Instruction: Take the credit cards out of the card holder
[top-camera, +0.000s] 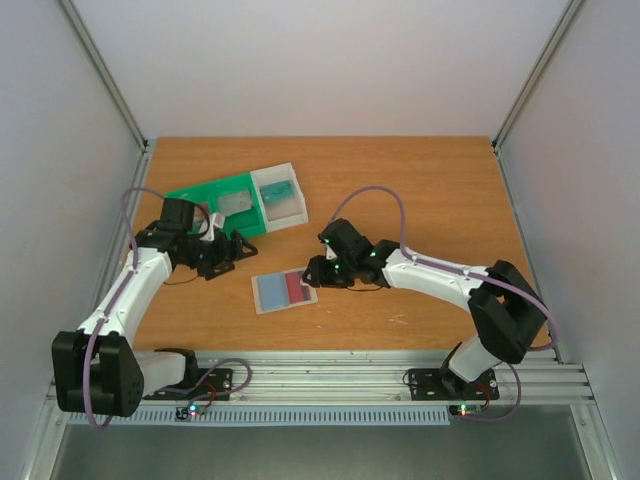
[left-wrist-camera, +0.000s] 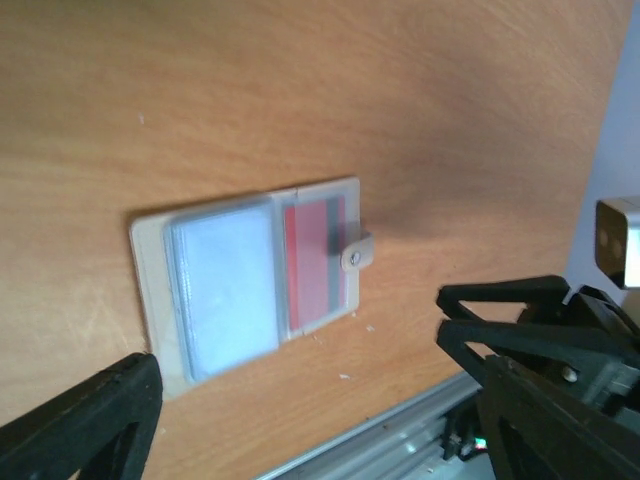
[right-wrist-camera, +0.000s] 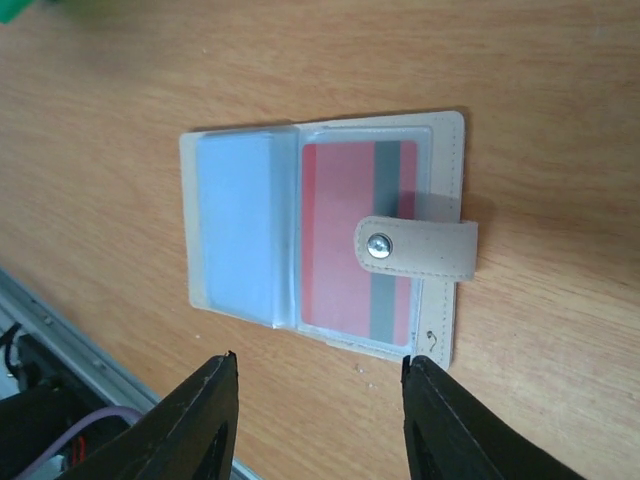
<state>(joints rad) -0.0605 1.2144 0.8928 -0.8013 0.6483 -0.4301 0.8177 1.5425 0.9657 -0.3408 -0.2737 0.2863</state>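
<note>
Near the middle of the table, the holder lies flat and open, between the two grippers. A red card with a grey stripe sits in the clear sleeve on the tab side. The tab folds over that card's outer edge, snap upward. The other half shows pale blue, and I cannot tell whether that is a card or only the sleeve.

The task looks unfinished: the red card at least is still to come out, and the tab lies across its way. Farther back, the tray holds a teal piece in its white end and a greyish piece in its green part. These may be cards already taken out, but they are too small to say.

The right gripper hovers just beside the holder, fingers partly open with nothing between them; no touch shows. The left gripper is spread wide and likewise empty, and stands a little farther off, on the holder's blue side.

The right wrist view gives the detail: snap, stitching, the card's stripe, the sleeve's edge. From above these shrink to a red patch and a blue one. Only the top view shows the tray and how both arms stand around the holder. The left wrist view shows the holder more softly, from its other side.
</note>
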